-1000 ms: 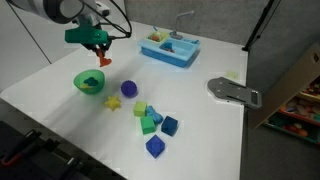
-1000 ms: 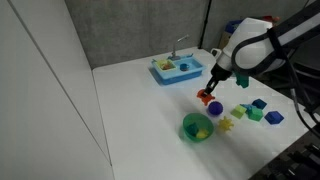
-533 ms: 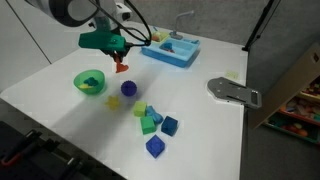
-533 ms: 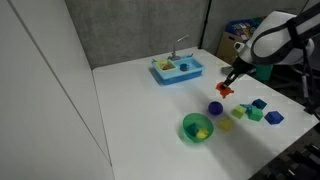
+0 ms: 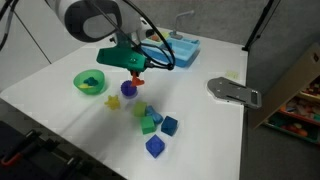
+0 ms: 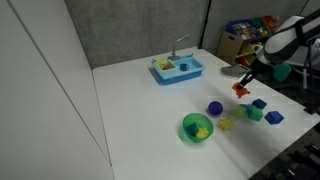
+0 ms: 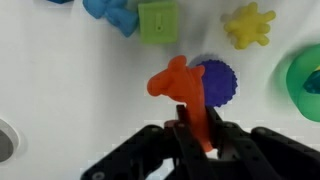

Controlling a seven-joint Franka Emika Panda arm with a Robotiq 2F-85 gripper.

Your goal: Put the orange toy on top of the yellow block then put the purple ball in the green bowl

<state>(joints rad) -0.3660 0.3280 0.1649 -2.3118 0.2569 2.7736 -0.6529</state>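
While the pincer [image 7: 196,128] is clamped on the orange toy [image 7: 178,84], the purple ball [image 7: 217,82] sits just past its tips on the surface [image 7: 60,90].

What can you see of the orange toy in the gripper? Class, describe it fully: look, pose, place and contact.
The orange toy is a small, smooth, plastic-looking piece in one orange-red colour. In the wrist view it looks like an animal's head on a neck, with the snout pointing sideways. The gripper is shut on its lower end, and nothing else touches it. In an exterior view it hangs clear of the white table, close to the purple ball.
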